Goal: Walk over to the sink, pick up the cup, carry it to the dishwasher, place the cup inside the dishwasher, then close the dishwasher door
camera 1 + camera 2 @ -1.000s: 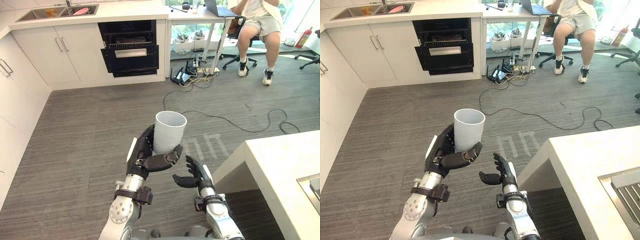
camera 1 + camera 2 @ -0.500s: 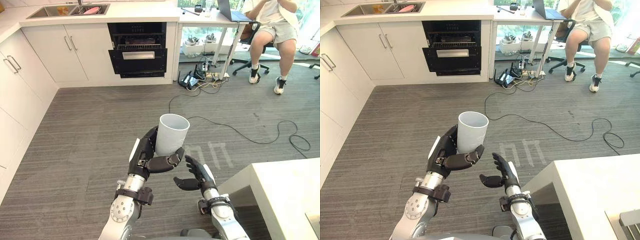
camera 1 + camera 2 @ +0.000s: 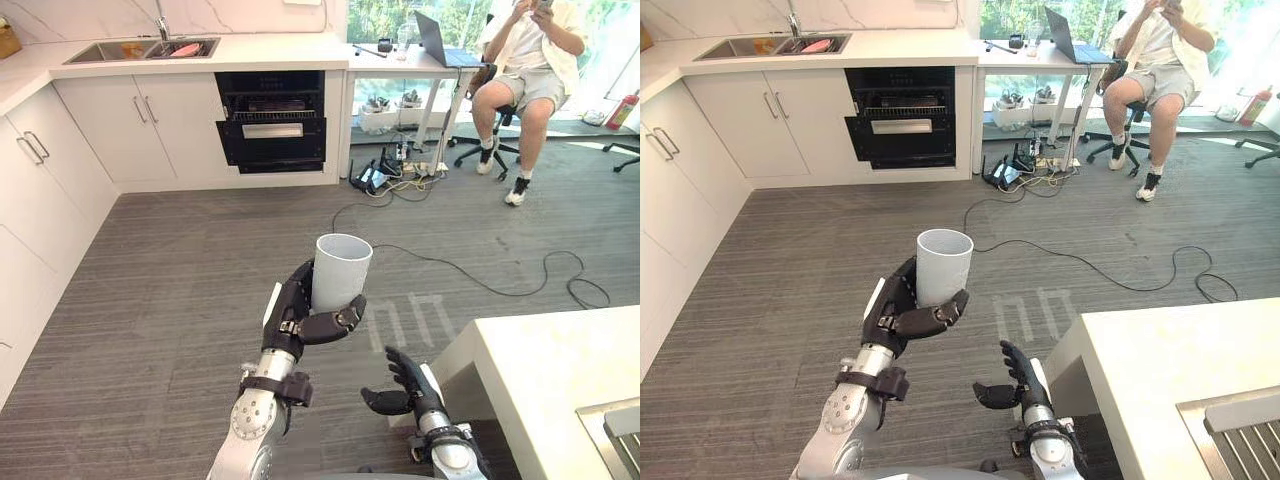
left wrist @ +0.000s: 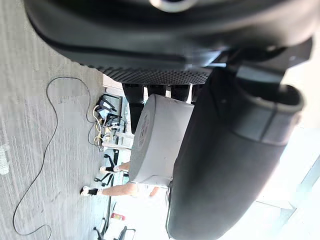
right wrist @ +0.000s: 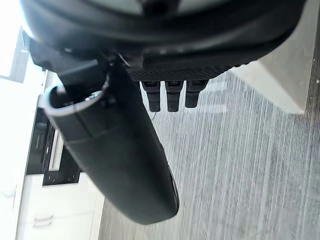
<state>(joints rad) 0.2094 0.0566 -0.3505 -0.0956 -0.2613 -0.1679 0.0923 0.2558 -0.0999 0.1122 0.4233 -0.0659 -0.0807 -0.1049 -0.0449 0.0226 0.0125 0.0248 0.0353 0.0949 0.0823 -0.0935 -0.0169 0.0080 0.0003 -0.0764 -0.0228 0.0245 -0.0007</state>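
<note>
A plain white cup stands upright in my left hand, whose fingers and thumb are curled round its lower half, held over the grey floor in mid-room. In the left wrist view the cup shows past the thumb. My right hand hangs lower and to the right, fingers relaxed, holding nothing. The black dishwasher sits in the white cabinet run at the far wall, a rack showing in its upper part. The sink is set in the counter to its left, with a pink thing in it.
White cabinets line the left side. A white counter corner juts in at the lower right. A black cable snakes over the floor ahead. A person sits on a chair by a desk with a laptop.
The camera has shifted, so the whole scene sits differently. My right hand has drawn back and away from the cup. The left hand still holds the cup upright.
</note>
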